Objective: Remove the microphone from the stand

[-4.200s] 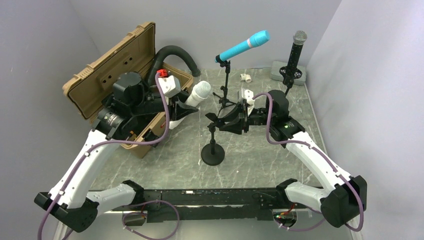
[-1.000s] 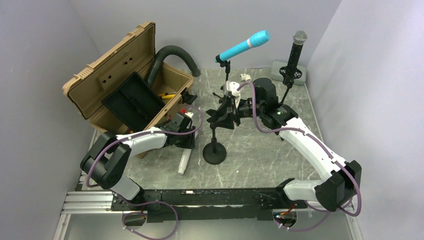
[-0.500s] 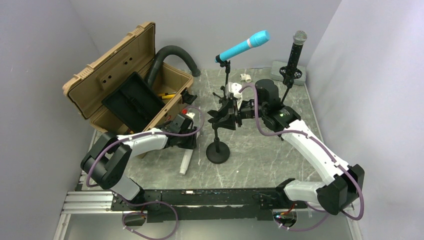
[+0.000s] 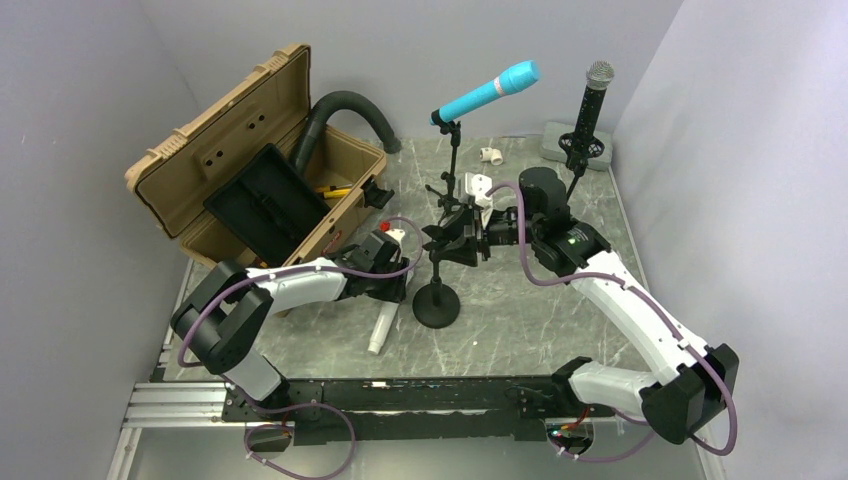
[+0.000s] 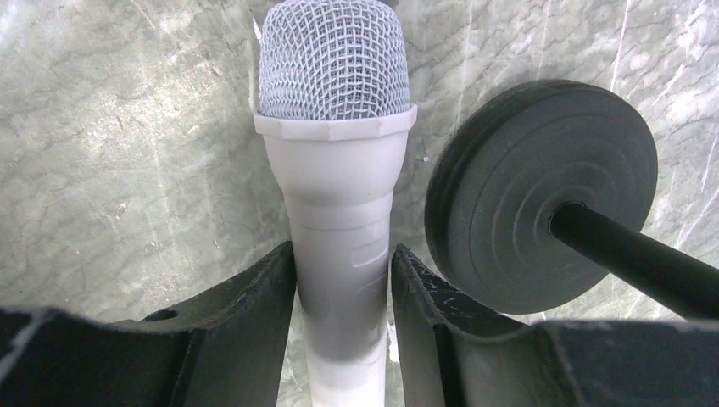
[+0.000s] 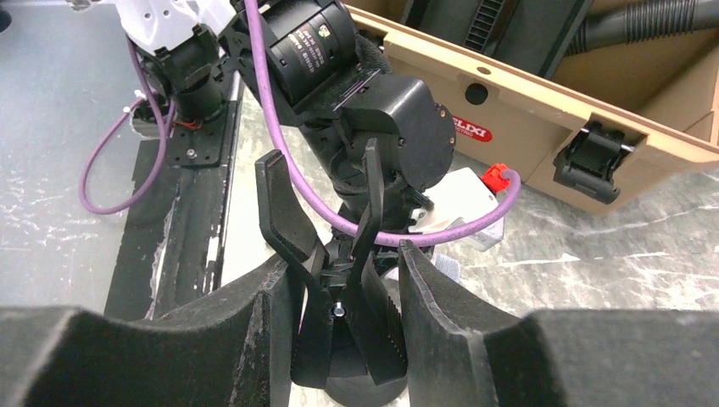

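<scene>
The white microphone [image 4: 381,330] lies flat on the marble table, off the stand, just left of the stand's round black base [image 4: 437,306]. My left gripper [image 4: 388,300] is low over it, open around its body. In the left wrist view the gripper [image 5: 343,254] has a finger on each side of the white body [image 5: 335,170], with the mesh head pointing away and the base [image 5: 543,195] beside it. My right gripper [image 4: 462,238] is shut on the stand's empty black clip [image 4: 450,240]. In the right wrist view the gripper [image 6: 348,263] has a finger on each side of the clip [image 6: 280,203].
An open tan case [image 4: 200,150] with a black tray and a black hose [image 4: 345,105] stands at the back left; it also shows in the right wrist view [image 6: 543,93]. A cyan microphone [image 4: 490,90] and a black microphone [image 4: 590,110] stand on their own stands at the back.
The left gripper has brought the white microphone from up by the case down onto the table. In the last second it slid slightly right, and the stand shifted slightly right with the right gripper.
</scene>
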You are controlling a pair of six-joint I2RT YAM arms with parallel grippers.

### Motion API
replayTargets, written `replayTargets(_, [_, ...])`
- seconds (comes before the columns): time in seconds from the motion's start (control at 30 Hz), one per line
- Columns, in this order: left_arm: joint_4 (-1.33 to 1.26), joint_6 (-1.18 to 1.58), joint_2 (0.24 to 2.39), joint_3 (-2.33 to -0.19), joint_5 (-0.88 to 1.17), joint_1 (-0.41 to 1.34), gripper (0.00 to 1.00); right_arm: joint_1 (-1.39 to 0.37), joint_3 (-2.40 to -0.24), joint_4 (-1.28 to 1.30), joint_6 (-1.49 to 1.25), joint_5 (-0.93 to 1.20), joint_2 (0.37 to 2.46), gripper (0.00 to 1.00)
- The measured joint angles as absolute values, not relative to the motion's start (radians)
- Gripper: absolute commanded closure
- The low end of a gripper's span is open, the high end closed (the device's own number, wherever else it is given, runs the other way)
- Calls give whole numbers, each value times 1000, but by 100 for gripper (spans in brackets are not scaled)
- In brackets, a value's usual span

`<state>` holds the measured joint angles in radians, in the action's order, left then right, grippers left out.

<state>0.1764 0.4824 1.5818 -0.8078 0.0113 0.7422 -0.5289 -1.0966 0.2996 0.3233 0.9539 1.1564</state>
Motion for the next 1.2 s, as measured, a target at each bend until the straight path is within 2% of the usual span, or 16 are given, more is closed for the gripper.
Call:
replayTargets(0.17, [176,482,1582,-809,11,744,47,-523,-1085,299,323,947,1140,100])
replayTargets(0.33, [179,476,1582,-813,2,745,38,-514,-1085,299,320,947,1140,100])
replayTargets(0.5, [200,441,1581,-829,-16,745,23,-502,-1084,299,310,947,1140,100])
replayTargets(0.67, [240,376,1558,-879,-19,738,2,-495,-1084,299,305,947,1140,100])
replayTargets(0.9, [242,258,1406,-982,95,682,0,-459,-1079,300,284,948,1112,100])
replayTargets(1.2, [225,108,1230,-979,401,539,1,-433,-1103,298,204,963,1107,100])
